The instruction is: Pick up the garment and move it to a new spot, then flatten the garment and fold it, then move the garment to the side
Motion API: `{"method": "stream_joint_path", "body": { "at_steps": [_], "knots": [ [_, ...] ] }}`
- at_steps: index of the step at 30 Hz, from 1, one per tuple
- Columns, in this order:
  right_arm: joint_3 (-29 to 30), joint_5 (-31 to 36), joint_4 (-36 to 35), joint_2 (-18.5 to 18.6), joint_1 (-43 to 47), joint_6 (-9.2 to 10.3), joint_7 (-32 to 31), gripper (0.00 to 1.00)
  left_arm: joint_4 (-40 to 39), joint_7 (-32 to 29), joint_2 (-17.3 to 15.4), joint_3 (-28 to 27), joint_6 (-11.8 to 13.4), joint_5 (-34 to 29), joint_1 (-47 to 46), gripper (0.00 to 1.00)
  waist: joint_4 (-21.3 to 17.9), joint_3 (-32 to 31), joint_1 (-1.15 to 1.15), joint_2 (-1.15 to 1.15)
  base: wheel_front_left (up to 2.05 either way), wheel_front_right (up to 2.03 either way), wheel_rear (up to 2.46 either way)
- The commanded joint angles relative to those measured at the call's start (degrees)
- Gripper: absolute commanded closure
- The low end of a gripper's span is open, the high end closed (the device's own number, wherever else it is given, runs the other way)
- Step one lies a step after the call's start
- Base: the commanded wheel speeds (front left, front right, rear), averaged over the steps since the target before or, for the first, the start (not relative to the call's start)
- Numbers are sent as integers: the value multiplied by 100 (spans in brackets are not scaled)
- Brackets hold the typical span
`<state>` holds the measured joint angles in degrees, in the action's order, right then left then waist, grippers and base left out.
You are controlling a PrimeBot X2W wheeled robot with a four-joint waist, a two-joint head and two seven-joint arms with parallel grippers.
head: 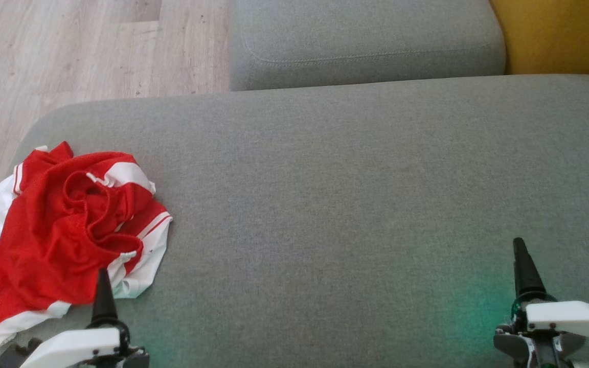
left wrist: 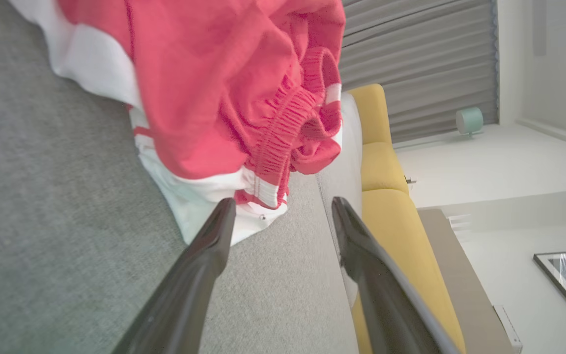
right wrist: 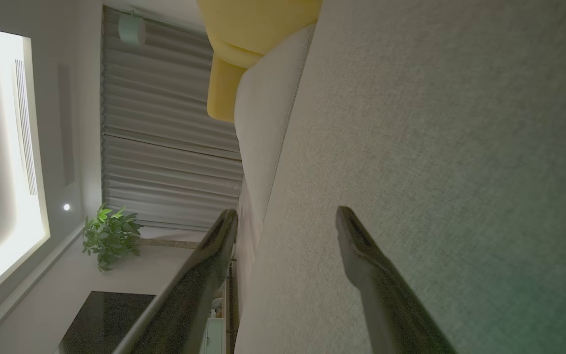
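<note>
the red and white shorts [head: 64, 230] lie in a crumpled heap on the left side of the grey sofa seat [head: 350, 194], close to its left edge. the left end effector [left wrist: 283, 204] is wide open and holds nothing. its two dark fingers [left wrist: 204, 255] point at the near white edge of the shorts, just beside it. the right end effector [right wrist: 283, 214] is wide open too and holds nothing. it sits over bare grey seat, well apart from the shorts. past the seat are a grey cushion [head: 366, 41], a yellow cushion [head: 555, 36] and a wood floor [head: 69, 46].
</note>
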<state>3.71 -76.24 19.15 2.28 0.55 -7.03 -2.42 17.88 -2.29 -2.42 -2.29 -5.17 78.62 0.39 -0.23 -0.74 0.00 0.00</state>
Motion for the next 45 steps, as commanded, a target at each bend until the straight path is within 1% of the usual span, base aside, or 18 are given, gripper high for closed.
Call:
{"method": "stream_joint_path", "body": {
  "at_steps": [1,7,16,38,45],
  "knots": [
    [-91,211,-230,20,-214,-10,73,0,-248,68,-20,3,19,-222,-160,0,2,-10,0,0,0,0,0],
    [-233,791,-286,23,-189,-12,174,0,-418,169,-22,116,114,-852,-118,0,9,-51,0,0,0,0,0],
    [-468,1486,-351,26,-150,-15,326,0,-644,320,-25,322,262,-1729,-54,0,22,-110,0,0,0,0,0],
    [-864,3095,-514,35,-91,-23,698,0,-949,690,-179,794,759,-3368,44,0,15,-214,0,0,0,0,0],
    [-968,3555,-556,37,-79,-26,799,0,-1031,791,-210,901,831,-3757,74,0,21,-231,0,0,0,0,0]
  ]
}}
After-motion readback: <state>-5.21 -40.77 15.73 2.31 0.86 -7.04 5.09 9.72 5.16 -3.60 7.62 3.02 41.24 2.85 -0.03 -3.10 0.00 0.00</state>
